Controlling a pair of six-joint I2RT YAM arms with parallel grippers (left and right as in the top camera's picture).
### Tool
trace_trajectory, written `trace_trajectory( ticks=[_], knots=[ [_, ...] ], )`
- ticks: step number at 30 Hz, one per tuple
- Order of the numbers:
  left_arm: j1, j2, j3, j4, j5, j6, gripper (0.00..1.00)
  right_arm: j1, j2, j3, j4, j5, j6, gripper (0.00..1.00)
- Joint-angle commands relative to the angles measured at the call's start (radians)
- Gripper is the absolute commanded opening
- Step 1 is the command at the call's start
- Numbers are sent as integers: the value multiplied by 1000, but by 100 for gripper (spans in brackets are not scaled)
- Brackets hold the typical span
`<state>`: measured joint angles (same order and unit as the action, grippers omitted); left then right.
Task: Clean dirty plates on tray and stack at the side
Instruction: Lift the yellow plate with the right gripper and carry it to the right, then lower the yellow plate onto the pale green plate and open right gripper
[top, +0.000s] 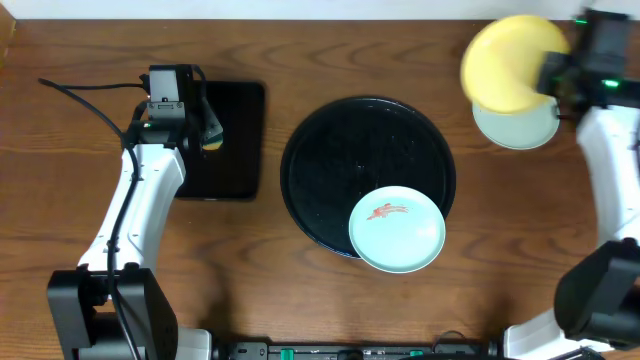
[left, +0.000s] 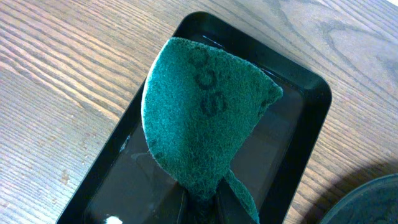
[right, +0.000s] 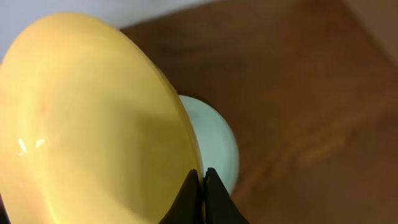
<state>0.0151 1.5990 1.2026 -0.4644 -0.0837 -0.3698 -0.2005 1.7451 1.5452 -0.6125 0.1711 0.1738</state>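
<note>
The round black tray sits at the middle of the wooden surface. A smeared mint-white plate, marked with a red-orange streak, lies on the tray's near right part. Its edge overhangs the tray's rim on the robot's side.

To the right of the tray, off its far right rim and apart from it, a second mint-white plate rests flat on the surface. The pale yellow plate hangs tilted above this one, and in the overhead view it covers the far part of it. The right fingers are clenched on the yellow plate's rim. In the right wrist view their tips pinch its lower edge, and the mint plate shows just behind. Whether the two plates touch cannot be told.

To the left of the tray, near it but apart, lies a rectangular black tray. The left fingers grasp a green scouring pad by its lower end. The pad stands up, curved, over the rectangular tray, with faint dark printing on its face. The round tray's rim shows at the lower right corner of the left wrist view.
</note>
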Motion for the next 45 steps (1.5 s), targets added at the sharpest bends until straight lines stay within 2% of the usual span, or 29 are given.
trace_trajectory(
  ticks=[1,11,12,14,15,18,19,22,27,29,33,38,43,45],
  knots=[
    [2,-11,-4,0,-2,-13,8,-90,38,-43,-5,-143,185,1],
    [2,-11,-4,0,-1,-13,8,-132,231,-63,66,-189,196,2],
    [2,-11,-4,0,-1,-13,8,-132,247,-63,75,-188,196,7],
    [2,-11,-4,-3,-1,-13,8,-132,267,-63,82,-188,198,31],
    [2,-11,-4,-7,-1,-13,8,-132,270,-63,81,-189,201,38],
    [2,-11,-4,-13,-1,-13,8,-132,263,-62,80,-189,199,51],
    [2,-11,-4,-13,-1,-13,8,-133,257,-61,76,-193,191,52],
    [2,-11,-4,-11,-1,-13,8,-130,220,-61,37,-283,142,52],
    [2,-11,-4,-11,22,-13,8,-105,122,-61,-119,-564,105,56],
    [2,-11,-4,-11,33,-13,8,-74,81,-61,-223,-602,90,49],
    [2,-11,-4,-11,44,-13,8,25,28,-61,-398,-498,84,35],
    [2,-11,-4,-10,45,-13,8,177,-14,-62,-547,-356,182,33],
    [2,-11,-4,-10,47,-13,8,295,-100,-64,-624,-218,380,33],
    [2,-11,-4,-10,47,-13,8,354,-143,-77,-657,-186,499,38]
  ],
)
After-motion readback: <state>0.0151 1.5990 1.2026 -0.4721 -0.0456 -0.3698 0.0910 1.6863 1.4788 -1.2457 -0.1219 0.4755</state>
